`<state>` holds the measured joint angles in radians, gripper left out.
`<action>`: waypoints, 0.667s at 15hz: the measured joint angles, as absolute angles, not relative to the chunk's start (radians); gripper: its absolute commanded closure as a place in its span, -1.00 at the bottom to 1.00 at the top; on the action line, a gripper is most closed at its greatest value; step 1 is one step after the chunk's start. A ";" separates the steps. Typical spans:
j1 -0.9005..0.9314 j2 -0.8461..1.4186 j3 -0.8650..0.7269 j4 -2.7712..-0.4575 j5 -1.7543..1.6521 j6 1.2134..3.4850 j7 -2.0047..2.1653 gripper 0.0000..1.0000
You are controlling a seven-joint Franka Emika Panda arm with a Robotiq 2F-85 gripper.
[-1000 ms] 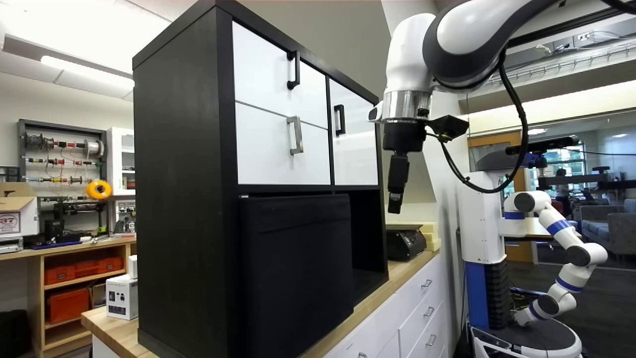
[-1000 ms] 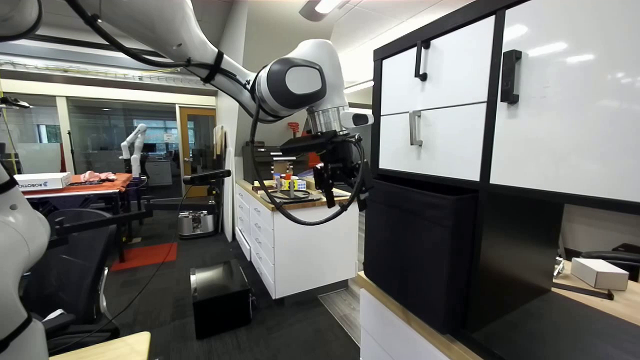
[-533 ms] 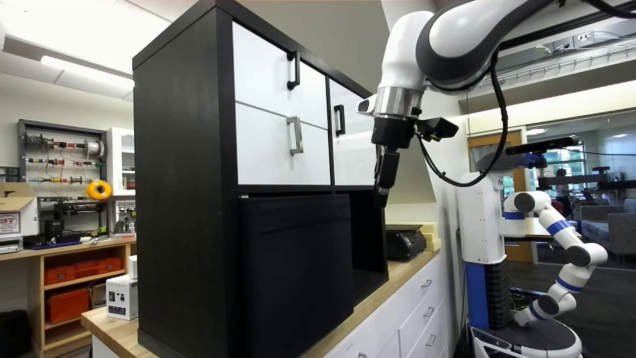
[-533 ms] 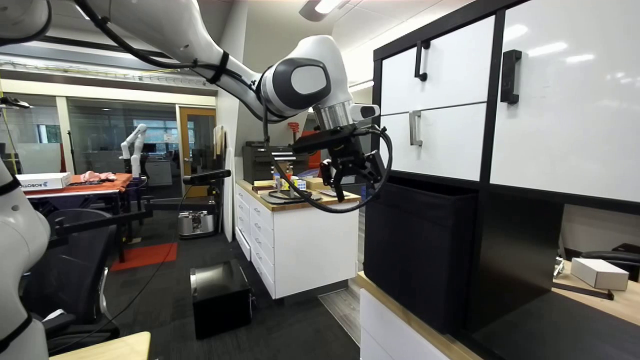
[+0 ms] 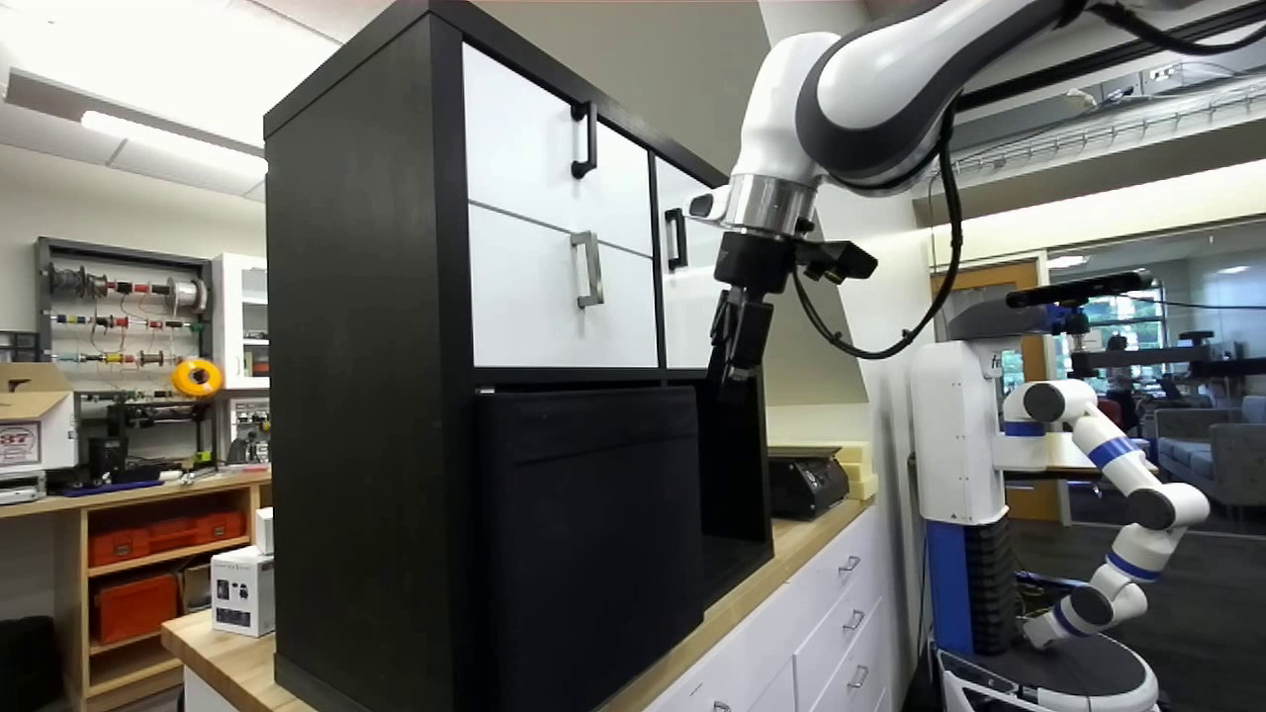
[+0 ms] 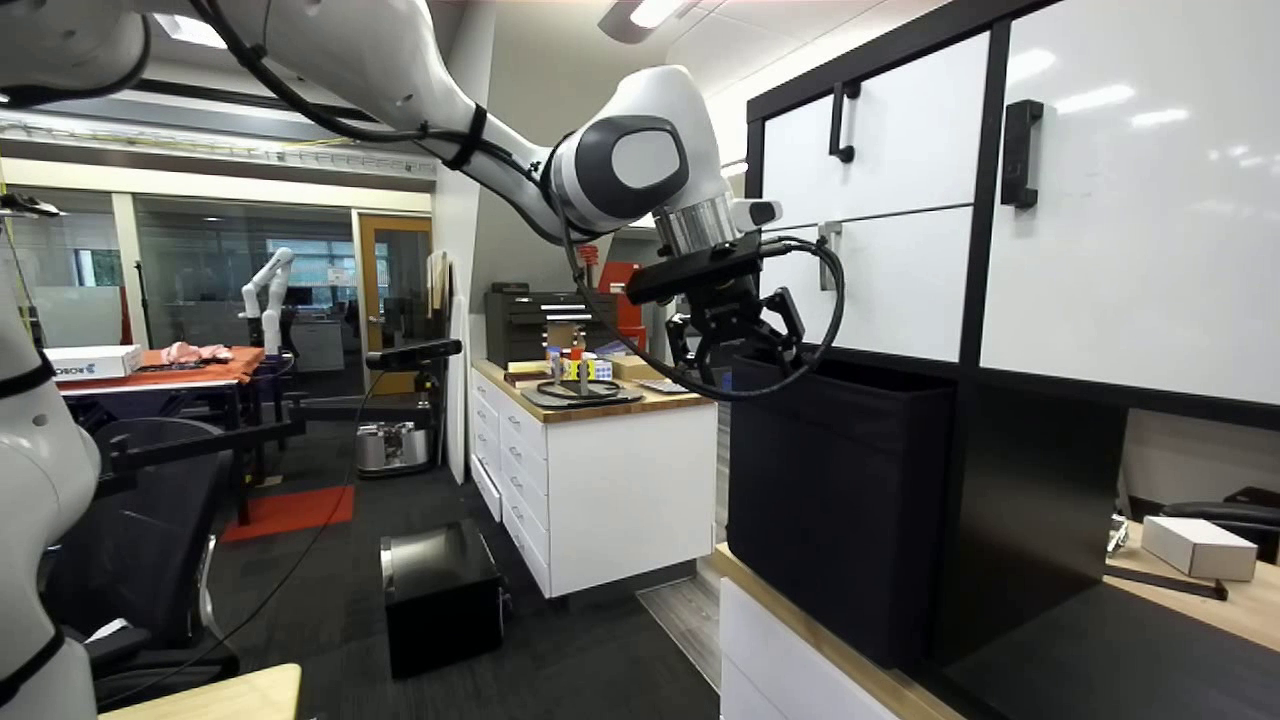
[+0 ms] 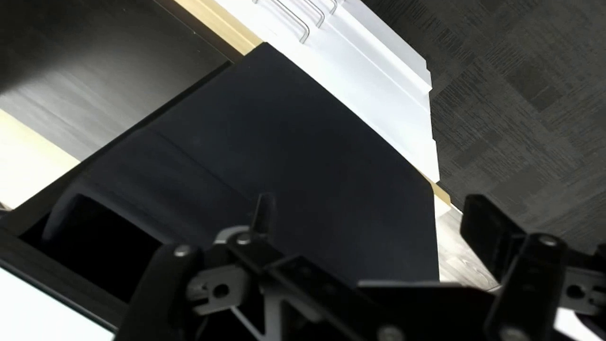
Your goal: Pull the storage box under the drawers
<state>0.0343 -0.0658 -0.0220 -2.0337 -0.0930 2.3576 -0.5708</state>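
- Gripper [image 7: 371,215]: fingers [image 7: 487,232] parted wide, with the plain black front of the storage box [image 7: 307,156] showing beyond and between them in the wrist view.
- Attitude: pointing downward with some tilt, carried by the arm [image 5: 910,69] reaching in from above.
- Position: in front of the cabinet [image 5: 356,346], at about the level of the storage box's upper rim; near the box, and apart from it in an exterior view.
- Storage box: matte black (a faint seam crosses the front near the top), seated in the lower compartment directly under the two white drawers [image 5: 524,129].
- Placement of box: front stands proud of the cabinet frame; a dark opening shows behind the upper rim.
- Drawers: one above the other, both pushed in; upper handle [image 5: 591,136] black, lower handle [image 5: 594,267] grey.
- Beside the drawers: white panel [image 6: 1150,250] with a dark handle of its own.
- Support: cabinet stands on a wooden countertop [image 5: 806,539], over a white base unit [image 5: 826,613] fitted with metal pulls.
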 measured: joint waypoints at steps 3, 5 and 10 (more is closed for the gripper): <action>0.032 -0.033 -0.027 -1.991 -0.091 2.359 -0.623 -1.00; 0.025 -0.007 -0.027 -1.959 -0.091 2.359 -0.657 -1.00; 0.011 0.056 -0.027 -1.880 -0.091 2.359 -0.748 -1.00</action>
<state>0.0112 0.0560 -0.0271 -1.8799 -0.0912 2.3593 -0.7482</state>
